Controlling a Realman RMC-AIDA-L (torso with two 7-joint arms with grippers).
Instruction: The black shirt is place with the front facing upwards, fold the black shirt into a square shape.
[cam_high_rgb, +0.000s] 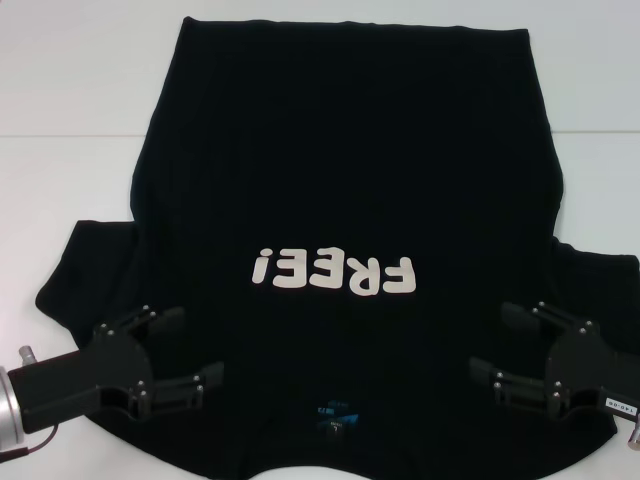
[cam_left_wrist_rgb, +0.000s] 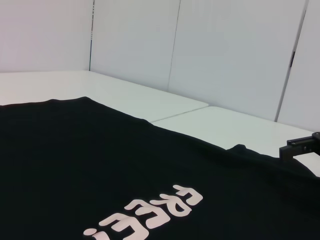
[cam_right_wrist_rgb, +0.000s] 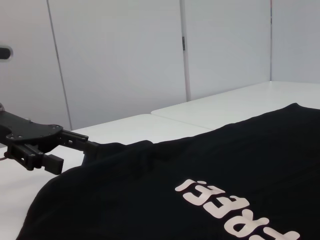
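The black shirt (cam_high_rgb: 340, 170) lies spread flat on the white table (cam_high_rgb: 60, 180), front up. Its off-white "FREE!" print (cam_high_rgb: 333, 272) reads upside down in the head view, and the blue neck label (cam_high_rgb: 333, 412) is near the front edge. My left gripper (cam_high_rgb: 200, 345) is open over the shirt's shoulder beside the left sleeve (cam_high_rgb: 85, 265). Over the opposite shoulder, my right gripper (cam_high_rgb: 490, 338) is also open. Neither holds cloth. The print (cam_left_wrist_rgb: 150, 212) also shows in the left wrist view, with one of the right gripper's fingers (cam_left_wrist_rgb: 300, 143) at the far side. The right wrist view shows the print (cam_right_wrist_rgb: 235, 207) and the left gripper (cam_right_wrist_rgb: 80, 157).
A seam (cam_high_rgb: 70, 136) runs across the table behind the sleeves. White wall panels (cam_right_wrist_rgb: 120, 60) stand behind the table. Bare table surface (cam_left_wrist_rgb: 165, 102) lies on either side of the shirt's body and beyond its hem.
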